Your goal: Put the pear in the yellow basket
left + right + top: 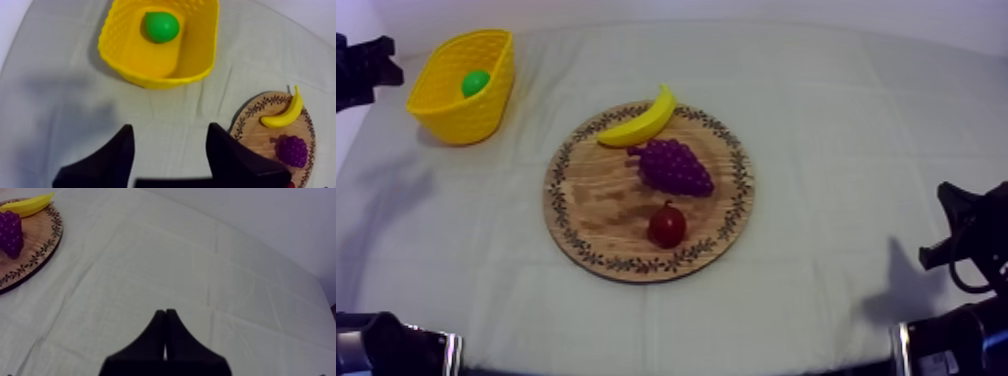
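The pear point(475, 82) lies inside the yellow basket point(446, 115), which stands at about ten o'clock from the round wooden board point(586, 200) on the worktop point(836, 120). On the board, the banana point(639, 121) sits at twelve o'clock, the bunch of grapes point(676, 168) is just past centre toward two, and the small red fruit point(667, 226) is at five. The left pincer point(170, 127) hangs spread over bare cloth near the basket, with nothing between its fingers. The right pincer point(165, 311) is pressed together over cloth, toward four o'clock from the board and well apart from it.

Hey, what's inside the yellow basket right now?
The green pear lies inside the yellow basket, toward one end. In the left wrist view the rest of the basket's floor looks bare. The patch of floor beneath the pear is covered, so that cannot be seen.
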Robot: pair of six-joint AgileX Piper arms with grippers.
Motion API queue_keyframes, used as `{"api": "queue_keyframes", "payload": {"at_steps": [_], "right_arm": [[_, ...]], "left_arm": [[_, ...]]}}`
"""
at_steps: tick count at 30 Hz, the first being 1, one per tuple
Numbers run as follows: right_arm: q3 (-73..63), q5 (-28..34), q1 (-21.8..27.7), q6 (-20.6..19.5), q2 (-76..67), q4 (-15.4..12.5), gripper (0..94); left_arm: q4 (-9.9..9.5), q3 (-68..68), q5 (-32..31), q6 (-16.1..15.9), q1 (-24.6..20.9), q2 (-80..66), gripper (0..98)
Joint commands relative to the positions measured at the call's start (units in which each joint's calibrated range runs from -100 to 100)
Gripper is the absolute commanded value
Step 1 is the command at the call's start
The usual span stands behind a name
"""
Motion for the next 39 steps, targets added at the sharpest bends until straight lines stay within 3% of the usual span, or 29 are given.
{"api": "queue_keyframes", "payload": {"at_steps": [1,13,20,34,39], "right_arm": [[0.0,0.0,0.0,0.0,0.0,0.0,0.2],[0.0,0.0,0.0,0.0,0.0,0.0,0.2],[0.0,0.0,0.0,0.0,0.0,0.0,0.2],[0.0,0.0,0.0,0.0,0.0,0.0,0.2],[0.0,0.0,0.0,0.0,0.0,0.0,0.2]], "left_arm": [[0.17,5.3,-2.7,0.0,-0.1,-3.1,48.3],[0.79,23.6,-16.2,-1.7,1.5,-21.3,27.2],[2.06,36.5,-26.4,-2.9,2.1,-35.3,3.8],[2.7,53.7,-36.2,-5.7,3.7,-60.1,0.1],[0.89,60.0,-38.7,-5.4,4.2,-66.4,0.0]]}}
